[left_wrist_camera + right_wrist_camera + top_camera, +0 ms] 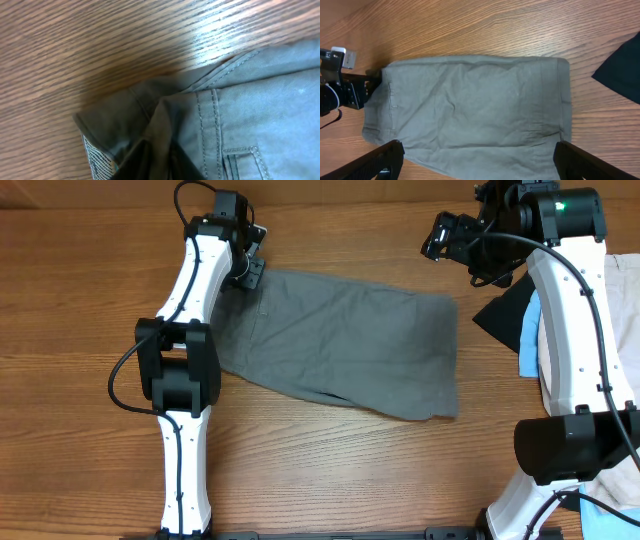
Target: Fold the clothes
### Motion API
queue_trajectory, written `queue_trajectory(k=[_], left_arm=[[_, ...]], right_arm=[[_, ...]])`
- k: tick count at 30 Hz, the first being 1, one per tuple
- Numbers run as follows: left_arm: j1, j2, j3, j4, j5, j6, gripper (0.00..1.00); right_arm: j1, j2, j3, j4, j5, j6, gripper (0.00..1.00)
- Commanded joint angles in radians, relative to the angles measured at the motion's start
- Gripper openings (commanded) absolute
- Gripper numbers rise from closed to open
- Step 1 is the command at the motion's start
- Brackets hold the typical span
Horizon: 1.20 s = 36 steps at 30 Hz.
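Mid-grey shorts [345,340] lie flat and folded over on the wooden table, waistband at the left. My left gripper [250,272] is shut on the far left waistband corner; its wrist view shows the grey cloth [240,115] bunched between the dark fingers [160,165], with a strip of white mesh lining [97,157] showing. My right gripper [440,235] hangs open and empty above the table beyond the shorts' far right corner; its wrist view looks down on the whole shorts [470,105] between spread fingertips [480,160].
A pile of other garments lies at the right edge: a black piece [505,310], a light-blue piece [529,340] and a beige piece [622,310]. The black piece also shows in the right wrist view [620,65]. Bare wood [350,470] lies in front of the shorts.
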Motion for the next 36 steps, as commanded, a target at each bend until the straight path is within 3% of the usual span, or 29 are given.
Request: queue_trajectory(k=[1, 17, 23, 32, 36], left_arm=[[-0.002, -0.023, 0.003, -0.010, 0.018, -0.007, 0.04], [-0.002, -0.224, 0.008, -0.150, 0.065, -0.169, 0.04], [-0.002, -0.249, 0.008, -0.253, 0.157, -0.170, 0.04], [-0.001, -0.249, 0.008, -0.334, 0.177, -0.170, 0.04], [0.005, -0.251, 0.008, -0.340, 0.177, -0.171, 0.04]], right_arm=[[-0.003, -0.005, 0.005, 0.002, -0.006, -0.007, 1.00], [-0.003, -0.005, 0.005, 0.002, -0.006, -0.007, 1.00], [-0.003, -0.005, 0.005, 0.002, -0.006, -0.007, 1.00], [-0.004, -0.007, 0.005, 0.074, 0.005, -0.008, 1.00], [-0.007, -0.006, 0.005, -0.002, 0.085, -0.014, 1.00]])
